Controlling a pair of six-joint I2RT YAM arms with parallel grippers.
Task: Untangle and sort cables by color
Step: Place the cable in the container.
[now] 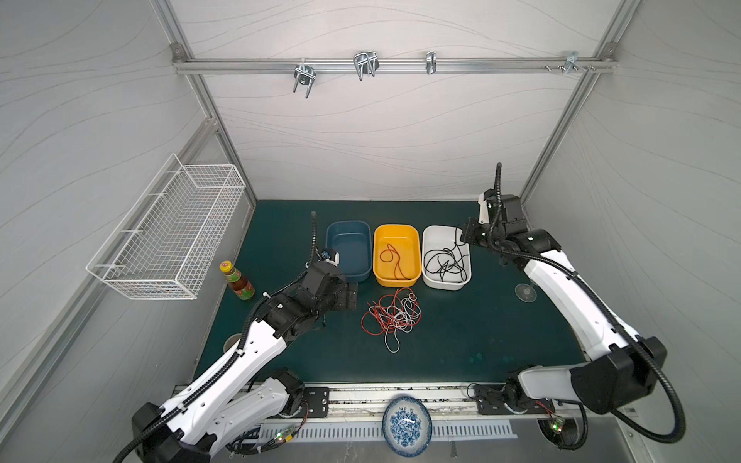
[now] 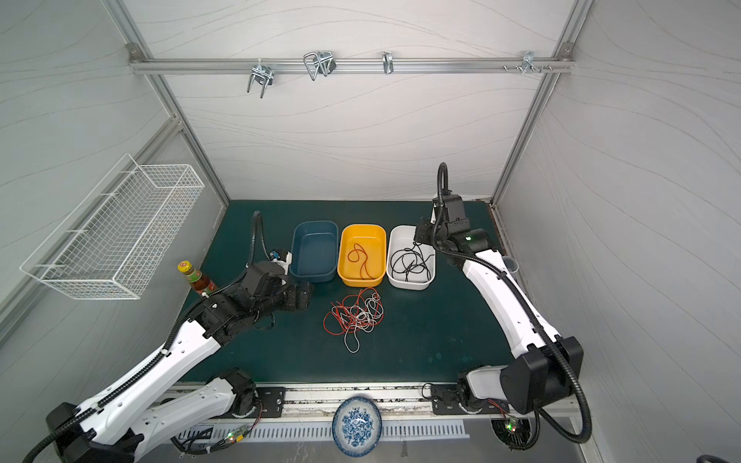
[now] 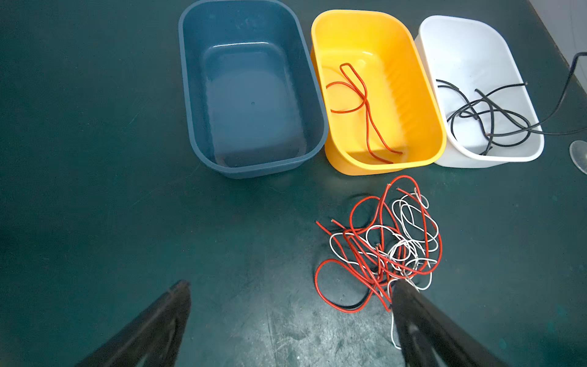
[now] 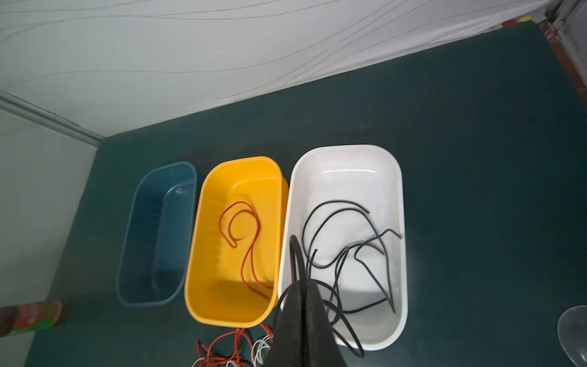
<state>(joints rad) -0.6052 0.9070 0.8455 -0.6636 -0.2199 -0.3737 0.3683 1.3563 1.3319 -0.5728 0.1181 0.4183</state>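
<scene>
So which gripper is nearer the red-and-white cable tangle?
Left. The left gripper hangs open right beside the red-and-white cable tangle; the right gripper is over the white bin, shut on a black cable.

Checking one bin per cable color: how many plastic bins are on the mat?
3, side by side: blue bin nearest the left arm, yellow bin in the middle, white bin nearest the right arm. None seems hidden.
</scene>
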